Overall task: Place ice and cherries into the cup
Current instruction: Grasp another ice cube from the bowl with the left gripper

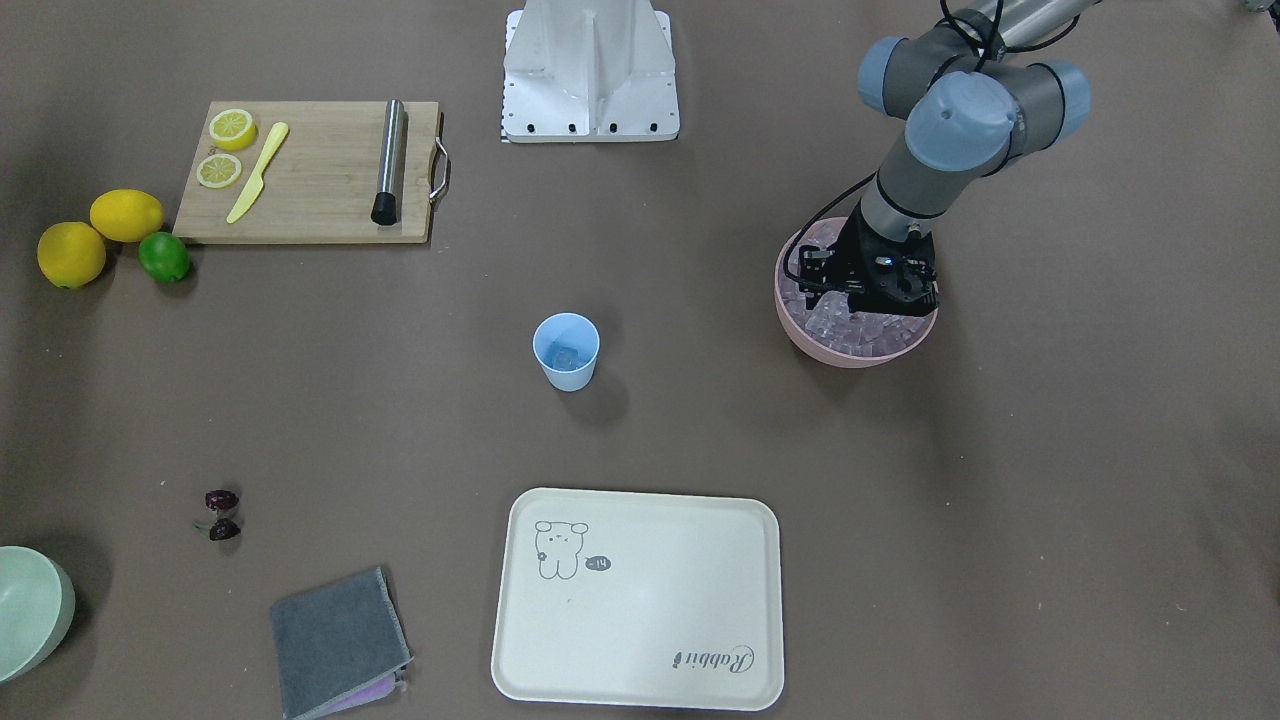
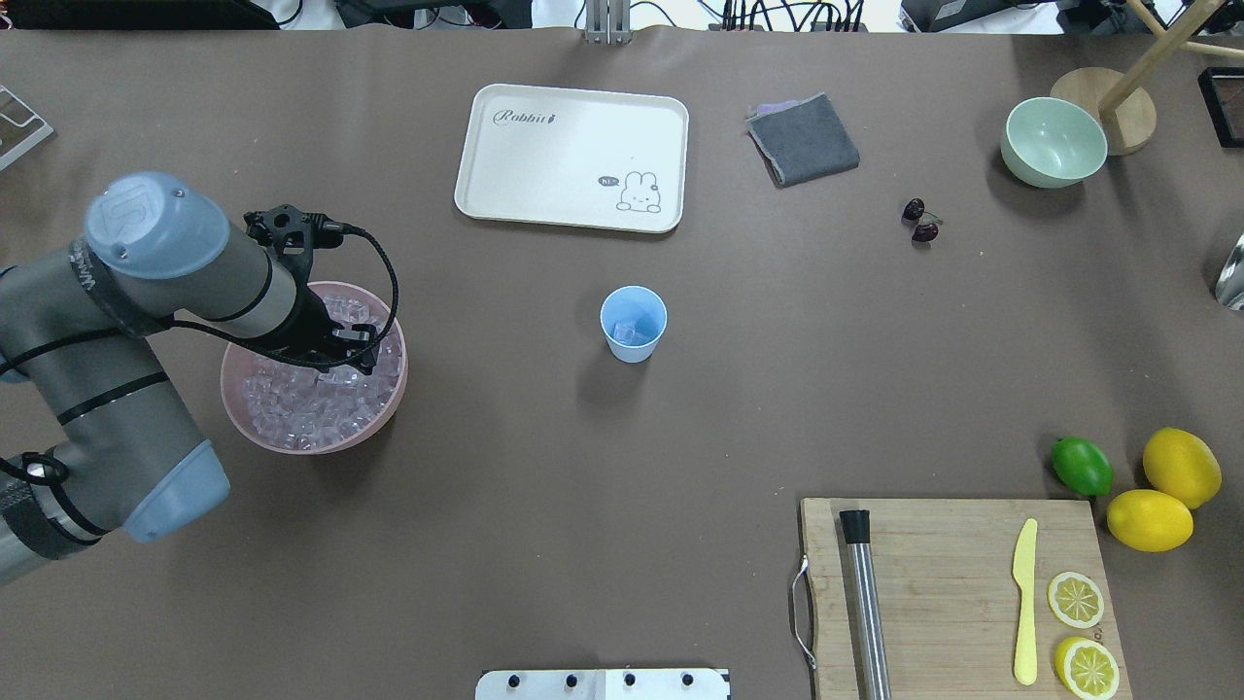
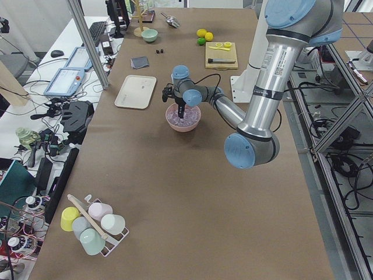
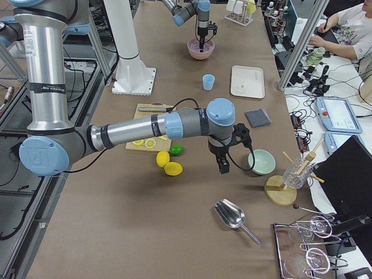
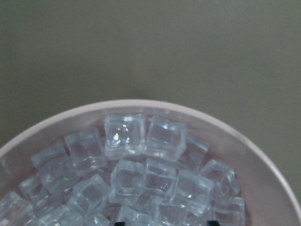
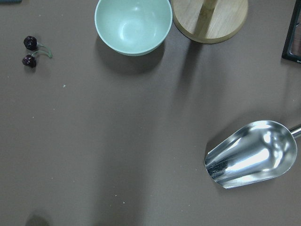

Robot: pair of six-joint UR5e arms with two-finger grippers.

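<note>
Left edge: wide pink plastic bowl (image 2: 321,447), left gripper (image 2: 355,358) inside, jaws spread over small clear ice cubes (image 5: 160,179). Right edge: right gripper (image 4: 224,165), empty, jaw opening unreadable. Mid-counter: small light-blue plastic cup (image 2: 634,354) held one cube. Far-right: tiny maroon cherries (image 2: 914,209) lay untouched. Ice step; next, pinch one cube.

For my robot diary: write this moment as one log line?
left gripper: open over ice in pink bowl | cup: ice inside | cherries: outside cup | right gripper: empty, open or closed unclear

Left end effector (image 5: 164,222) cropped by wrist view's bottom edge.
</note>
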